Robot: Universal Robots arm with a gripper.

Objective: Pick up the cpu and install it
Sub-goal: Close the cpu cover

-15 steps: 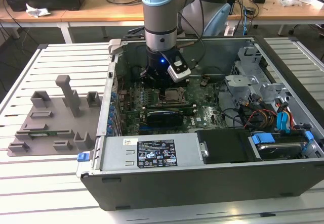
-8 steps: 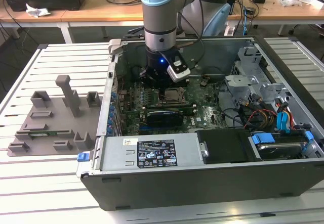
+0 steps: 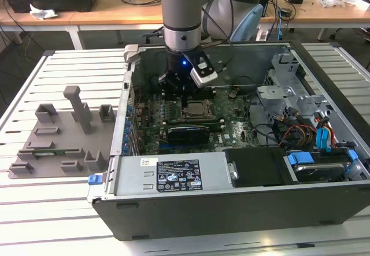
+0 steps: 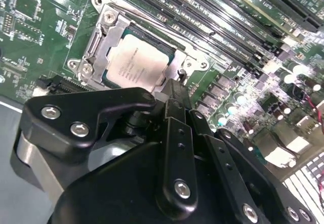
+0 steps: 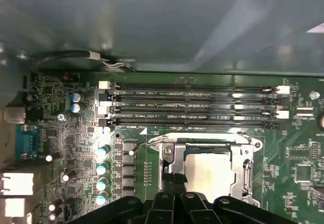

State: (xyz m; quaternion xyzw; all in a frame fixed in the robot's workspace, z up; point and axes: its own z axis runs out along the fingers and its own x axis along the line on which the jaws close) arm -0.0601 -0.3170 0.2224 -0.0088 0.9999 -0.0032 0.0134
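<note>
1. I see the cpu lying flat inside the socket on the motherboard, silver top facing up and the metal frame around it on all sides.
2. In the first wrist view the cpu sits just beside the row of memory slots, which run along the board's edge nearest the case wall.
3. The gripper is low over the socket. Its black tips come together with nothing between them, right at one edge of the cpu and over the frame.
4. I cannot tell whether the tips touch the chip or the frame.
5. In the first wrist view the gripper is at the socket's side, with the cpu just next to it.
6. In the exterior view the arm reaches straight down into the open computer case. The gripper is above the board and the cpu is just beside it, toward the exterior view's right.
7. The case lies on a white slatted table. A grey fixture lies near the table's edge on the exterior view's left, well apart from the gripper.
</note>
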